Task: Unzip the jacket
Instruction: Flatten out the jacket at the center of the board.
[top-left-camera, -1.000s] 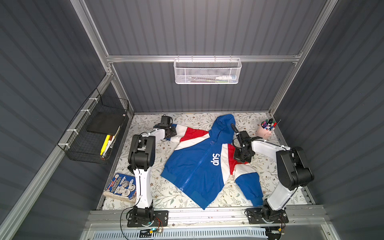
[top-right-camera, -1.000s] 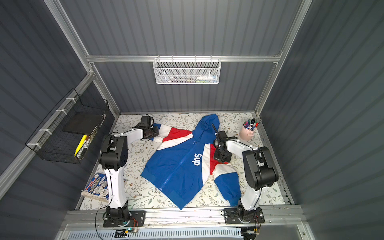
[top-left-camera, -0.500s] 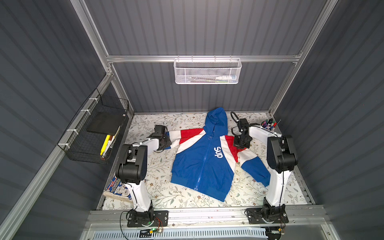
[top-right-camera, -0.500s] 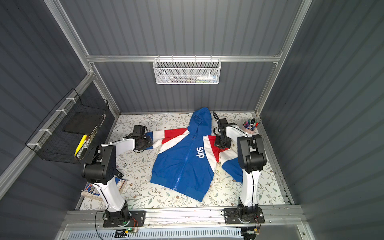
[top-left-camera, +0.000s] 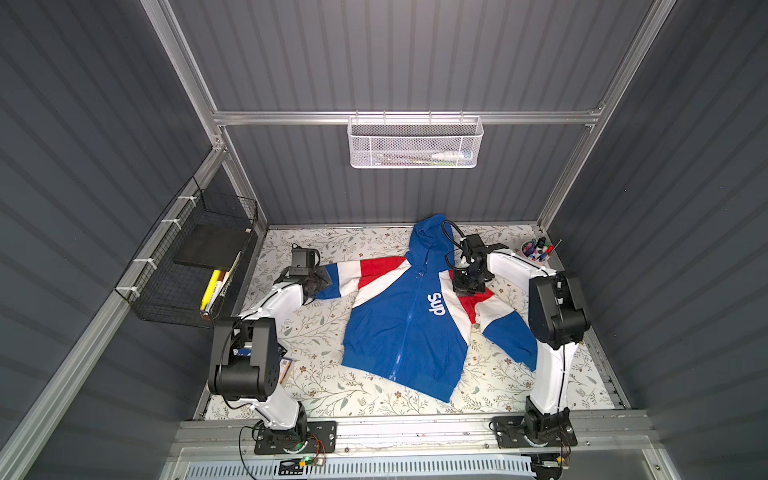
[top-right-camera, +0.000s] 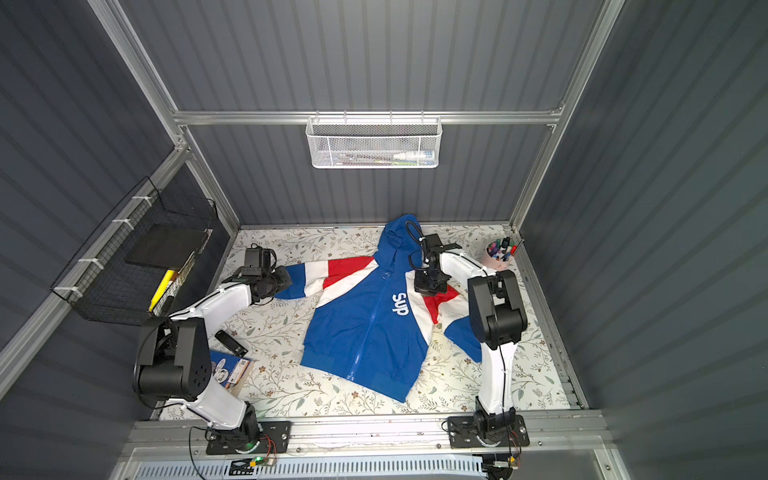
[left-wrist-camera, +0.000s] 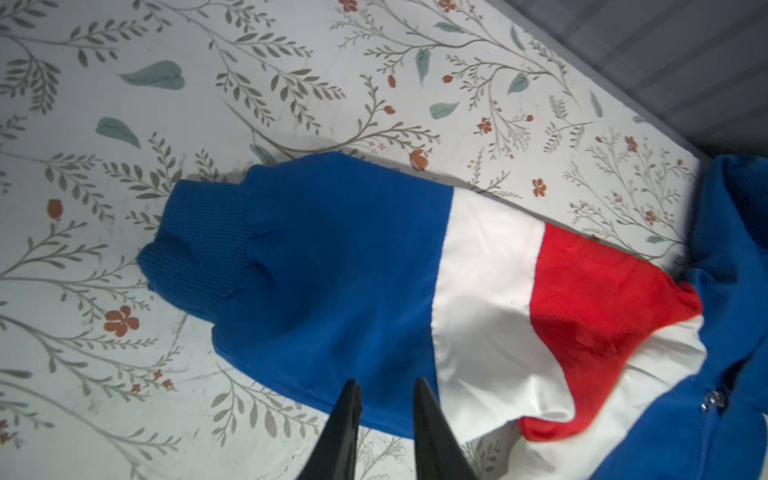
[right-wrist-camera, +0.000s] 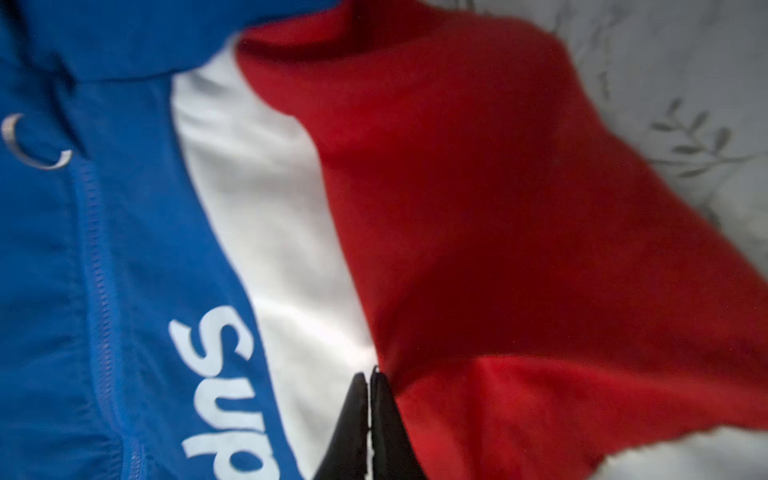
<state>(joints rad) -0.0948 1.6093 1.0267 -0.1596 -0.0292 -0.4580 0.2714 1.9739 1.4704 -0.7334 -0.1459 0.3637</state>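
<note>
Right wrist view: right gripper (right-wrist-camera: 369, 376), tips together, rested on red shoulder (right-wrist-camera: 498, 208) of royal-blue zip jacket (top-left-camera: 399, 332) spread flat; silver ring zipper pull (right-wrist-camera: 35, 143) lay leftward, nearer it; left gripper (left-wrist-camera: 386, 384), tips apart, over sleeve (left-wrist-camera: 332, 270).

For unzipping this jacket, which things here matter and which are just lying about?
Job: jacket; its ring zipper pull.
Lying about: cup of markers; booklet; small black device; black wire basket; white mesh basket.
</note>
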